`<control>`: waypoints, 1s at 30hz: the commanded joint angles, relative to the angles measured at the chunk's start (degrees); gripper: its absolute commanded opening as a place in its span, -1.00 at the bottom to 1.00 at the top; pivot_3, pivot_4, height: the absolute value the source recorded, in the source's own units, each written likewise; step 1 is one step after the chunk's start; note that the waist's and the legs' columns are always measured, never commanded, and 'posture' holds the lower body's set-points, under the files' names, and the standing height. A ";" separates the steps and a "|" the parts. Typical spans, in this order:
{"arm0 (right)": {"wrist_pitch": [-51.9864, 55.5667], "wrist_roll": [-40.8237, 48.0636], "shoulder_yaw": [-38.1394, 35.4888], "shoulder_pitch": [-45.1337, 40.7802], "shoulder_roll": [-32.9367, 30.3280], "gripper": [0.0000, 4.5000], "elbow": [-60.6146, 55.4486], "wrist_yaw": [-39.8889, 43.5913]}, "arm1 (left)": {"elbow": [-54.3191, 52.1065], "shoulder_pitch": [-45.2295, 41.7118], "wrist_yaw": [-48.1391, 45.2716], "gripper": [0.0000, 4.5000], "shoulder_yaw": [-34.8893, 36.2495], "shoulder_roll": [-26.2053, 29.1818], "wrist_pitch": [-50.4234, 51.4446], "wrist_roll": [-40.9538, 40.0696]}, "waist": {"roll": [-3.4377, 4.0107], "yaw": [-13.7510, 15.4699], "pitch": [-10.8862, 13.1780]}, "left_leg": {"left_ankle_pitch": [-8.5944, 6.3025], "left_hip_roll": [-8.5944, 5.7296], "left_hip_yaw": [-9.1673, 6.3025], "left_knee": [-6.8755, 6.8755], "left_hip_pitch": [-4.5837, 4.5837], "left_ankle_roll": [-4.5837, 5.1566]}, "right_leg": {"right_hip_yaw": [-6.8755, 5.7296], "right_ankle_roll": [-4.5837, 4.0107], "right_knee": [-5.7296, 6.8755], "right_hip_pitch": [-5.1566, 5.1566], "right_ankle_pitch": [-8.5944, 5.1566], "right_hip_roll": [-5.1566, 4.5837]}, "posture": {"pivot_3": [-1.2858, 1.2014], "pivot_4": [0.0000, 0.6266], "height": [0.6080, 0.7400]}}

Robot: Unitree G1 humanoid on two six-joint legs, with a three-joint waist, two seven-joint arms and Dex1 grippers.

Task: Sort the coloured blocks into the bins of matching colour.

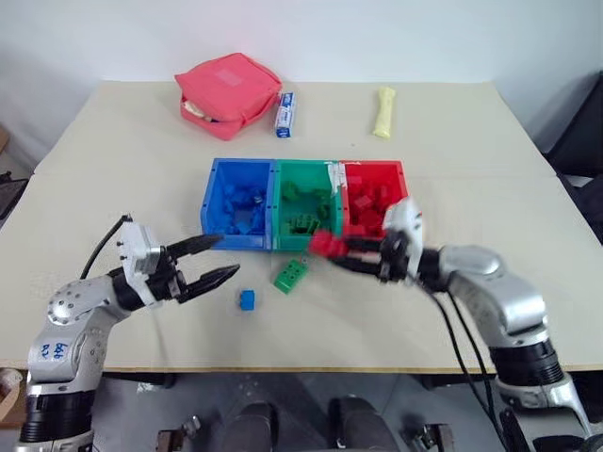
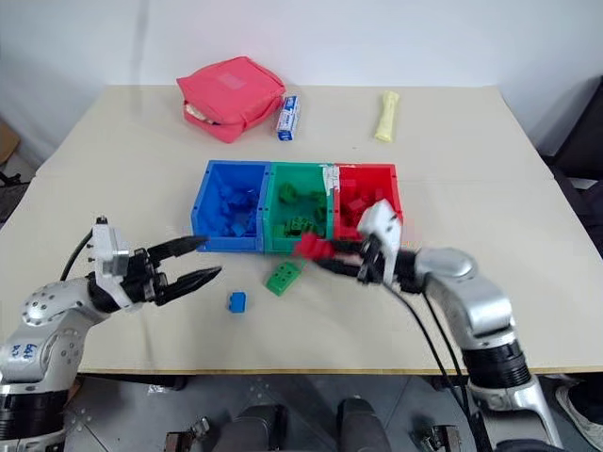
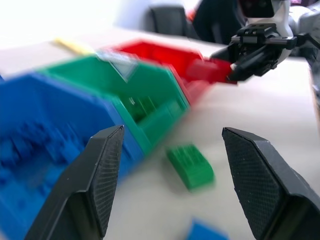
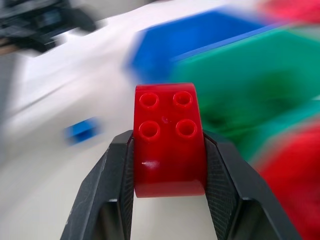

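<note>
My right gripper (image 1: 332,252) is shut on a red block (image 4: 169,140), held above the table in front of the green bin (image 1: 303,215) and red bin (image 1: 372,200). The blue bin (image 1: 237,202) joins them on the left; all three hold blocks. On the table in front of the bins lie a green oblong block (image 1: 291,274) and a small blue block (image 1: 247,299). My left gripper (image 1: 220,258) hangs open just left of those two blocks, near the blue bin's front corner, with nothing between its fingers (image 3: 100,175).
A pink-red fabric pouch (image 1: 229,92), a small blue-white box (image 1: 285,114) and a pale yellow tube (image 1: 382,112) lie at the back of the table. The table's front edge runs beneath my arms.
</note>
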 commanded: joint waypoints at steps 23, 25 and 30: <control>-19.62 3.69 -7.92 13.85 -13.56 0.99 -1.37 22.07 | 18.08 2.82 -4.90 0.48 3.84 12.26 -12.07 9.70 | 0.05 0.25 0.03 | -0.03 -0.01 0.06 0.05 -0.03 0.07 | 0.03 0.00 -0.17 0.08 0.00 -0.05 | 0.03 -0.52 1.00; -21.40 3.62 -8.48 14.81 -14.15 0.99 -1.45 22.61 | 17.35 3.25 -4.82 0.48 3.62 13.16 -11.71 10.20 | 0.05 0.23 0.03 | -0.09 0.00 0.06 0.05 -0.01 0.20 | 0.03 0.00 -0.18 0.11 0.00 -0.06 | 0.03 -0.52 1.00; -22.88 2.96 -9.26 17.82 -14.78 0.99 -2.42 21.94 | 2.55 4.55 -2.24 0.48 -0.66 14.89 1.53 7.48 | 0.05 0.56 0.03 | -0.14 0.02 0.05 0.00 -0.01 0.28 | 0.05 0.00 -0.17 0.10 0.00 -0.08 | 0.03 -0.52 1.00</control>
